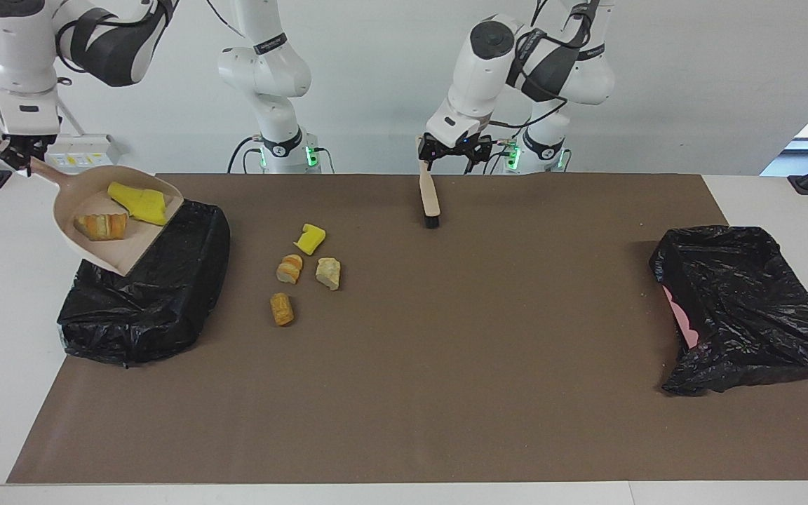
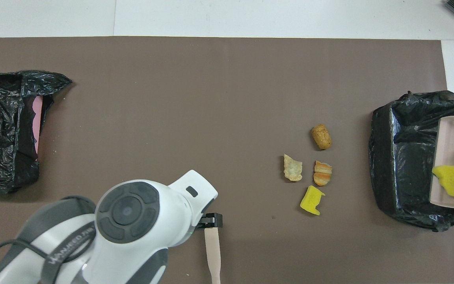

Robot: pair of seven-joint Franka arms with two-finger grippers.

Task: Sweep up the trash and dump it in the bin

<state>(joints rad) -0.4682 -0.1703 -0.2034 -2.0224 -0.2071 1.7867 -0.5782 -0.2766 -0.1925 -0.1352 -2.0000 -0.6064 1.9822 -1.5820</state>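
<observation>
The right gripper was closed on the handle of the dustpan and held the pan in the air over the bin at the right arm's end of the table; the pan was tilted, its open lip lowest and over the bag; whether the lip touched the bag could not be told. The pan carried three pieces of trash: two yellow wedges lying together and one tan bread piece.

Four pieces of trash lay on the brown mat, beside the bin toward the table's middle: a yellow wedge nearest the robots; a striped bread piece and a pale bread piece side by side just past it; a tan bread piece farthest from the robots; none of them touched another.

The left gripper hung over the edge of the mat nearest the robots, its fingers spread open and holding nothing; the brush lay flat on the mat just beside it, handle end toward the robots, bristles away from them; the fingers stood clear of the handle.

A second bin in a black bag sat at the left arm's end of the table, a pink patch showing at its mouth.
</observation>
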